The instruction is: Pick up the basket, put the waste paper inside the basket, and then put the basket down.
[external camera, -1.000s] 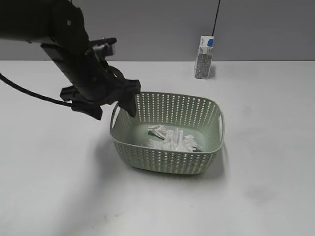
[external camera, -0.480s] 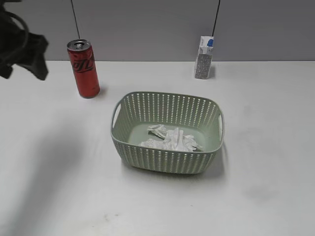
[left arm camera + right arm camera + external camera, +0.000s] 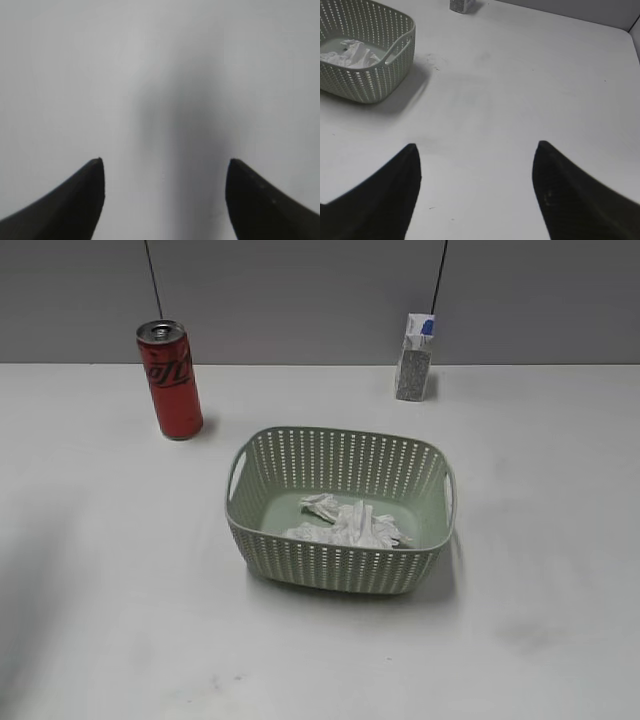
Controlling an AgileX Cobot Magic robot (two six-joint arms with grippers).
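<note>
White table (image 3: 120, 620), grey wall (image 3: 300, 290) behind; basket (image 3: 340, 565) w/ waste paper (image 3: 345, 525).

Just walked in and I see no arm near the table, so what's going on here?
Nothing is being handled right now. The basket sits on the table with the waste paper inside it. Both grippers are open and empty: the left gripper sees only bare table, and the right gripper hangs off to the side of the basket. A red can and a small carton stand untouched behind it.
</note>
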